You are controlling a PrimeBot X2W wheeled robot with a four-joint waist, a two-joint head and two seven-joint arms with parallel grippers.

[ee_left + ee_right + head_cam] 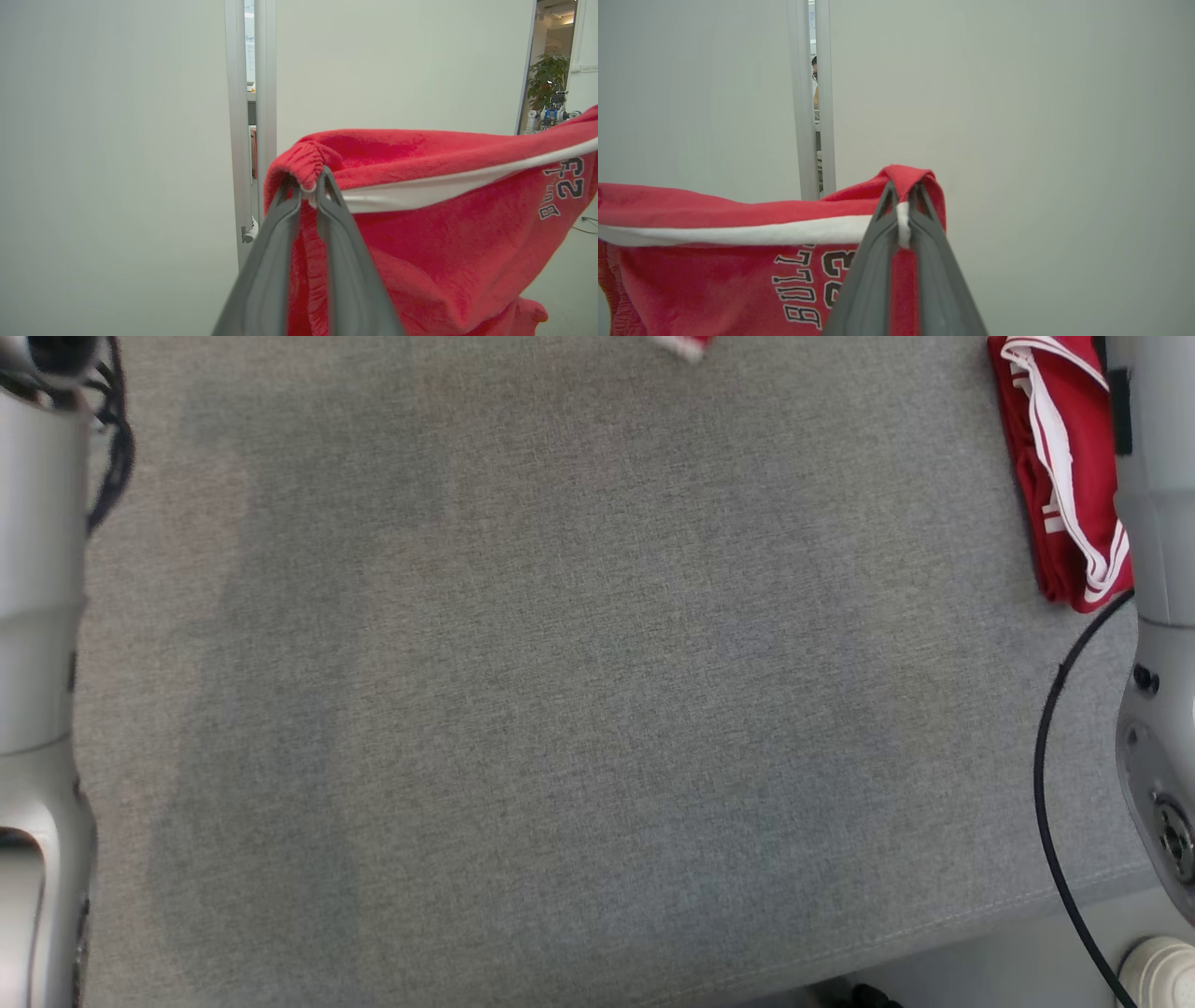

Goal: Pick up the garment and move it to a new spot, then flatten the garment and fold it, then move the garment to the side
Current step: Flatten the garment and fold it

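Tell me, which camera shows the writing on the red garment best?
The right wrist view: the writing on the garment is large and readable, partly behind the right gripper. The left wrist view shows it small and tilted. The head view shows red cloth, writing unreadable.

This looks like a robotics lab set up in office space. Plain pale partition walls (117,163) meet at an aluminium post (238,140). Through the narrow gap at 11 o'clock in the right wrist view, a person (815,74) shows in the next room. At 2 o'clock in the left wrist view, an open doorway (553,28) shows a potted plant (547,74) and a small blue and grey machine (552,113). The work surface is a table covered in grey cloth (597,709), with a black cable (1036,775) trailing at 4 o'clock in the head view.
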